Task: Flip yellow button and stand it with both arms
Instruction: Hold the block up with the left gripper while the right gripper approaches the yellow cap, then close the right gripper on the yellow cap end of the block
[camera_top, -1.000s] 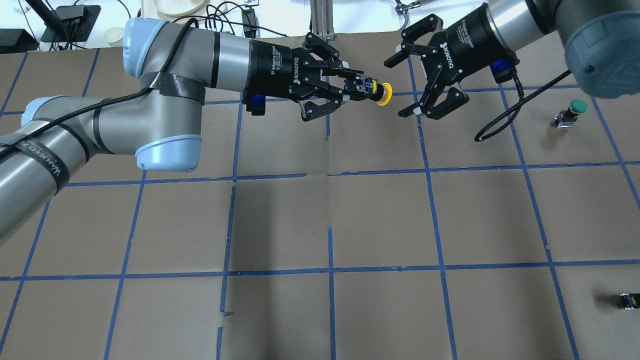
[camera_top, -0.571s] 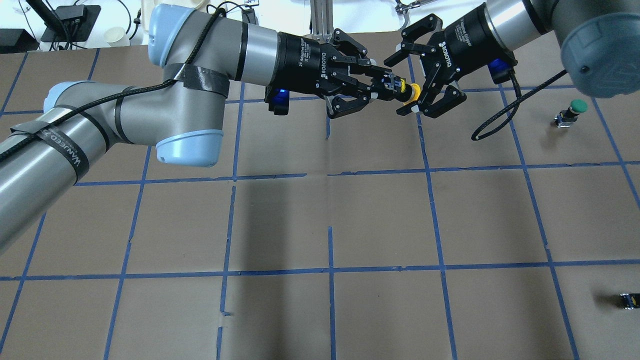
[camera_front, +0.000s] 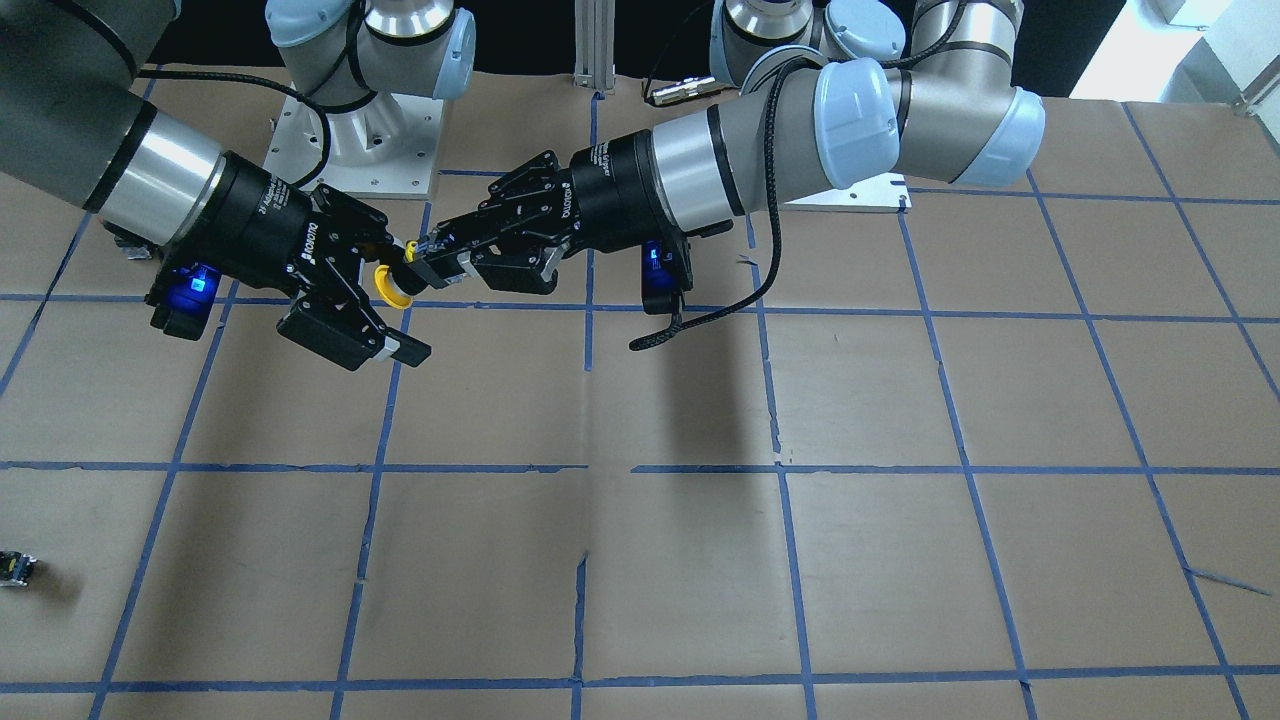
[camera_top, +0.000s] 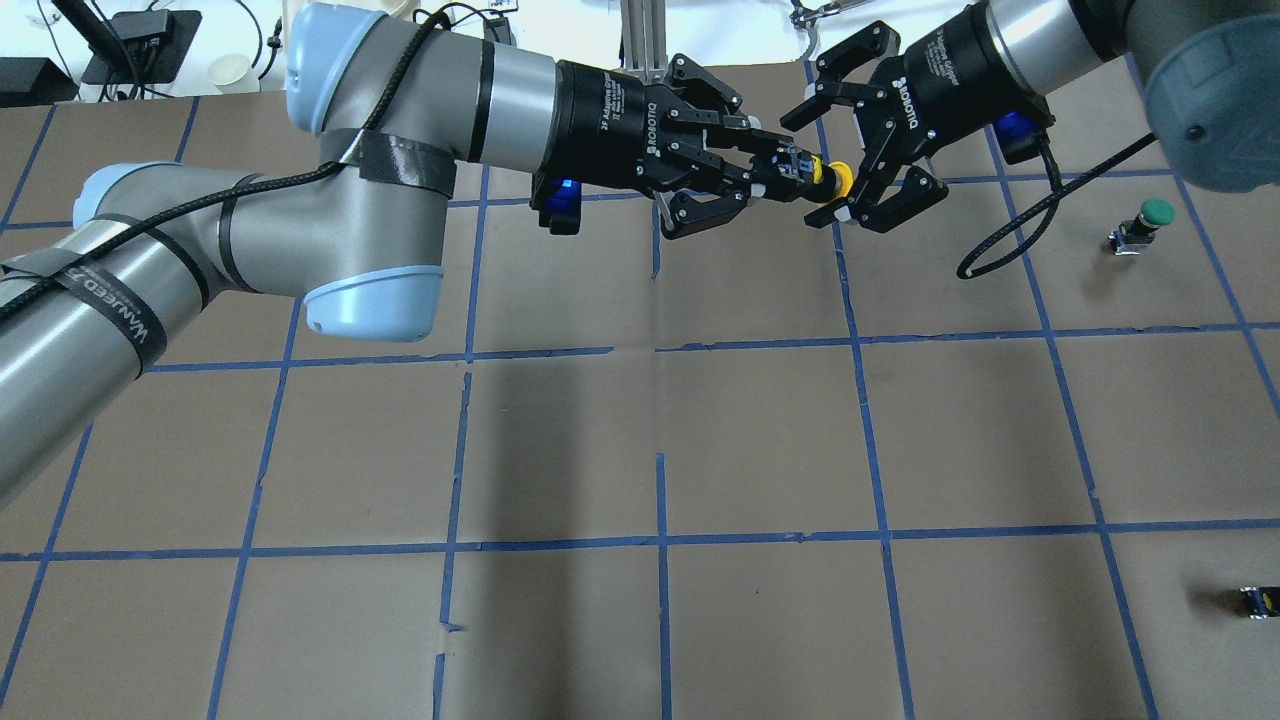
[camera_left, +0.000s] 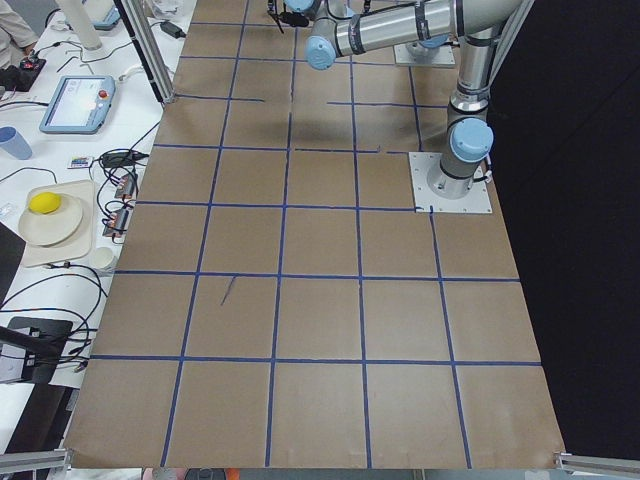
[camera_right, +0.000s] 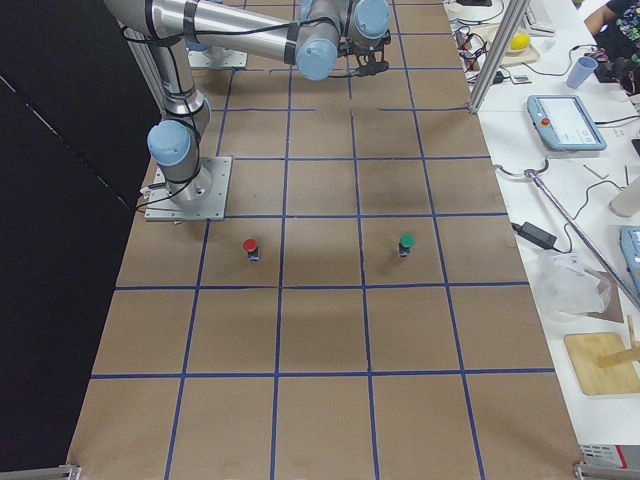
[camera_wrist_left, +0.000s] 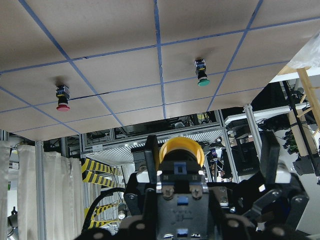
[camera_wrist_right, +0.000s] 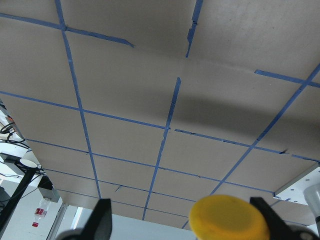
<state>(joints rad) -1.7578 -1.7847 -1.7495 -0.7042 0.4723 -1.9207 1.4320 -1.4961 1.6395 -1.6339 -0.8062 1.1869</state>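
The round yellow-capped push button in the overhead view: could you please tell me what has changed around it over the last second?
The left gripper, shut on the yellow-capped push button, carried it rightward until the cap sits between the fingers of the right gripper. That gripper hardly moved and stayed open; the green-capped button stayed put.

The yellow button (camera_top: 838, 178) lies horizontal in midair, pinched by the left hand (camera_top: 790, 172).
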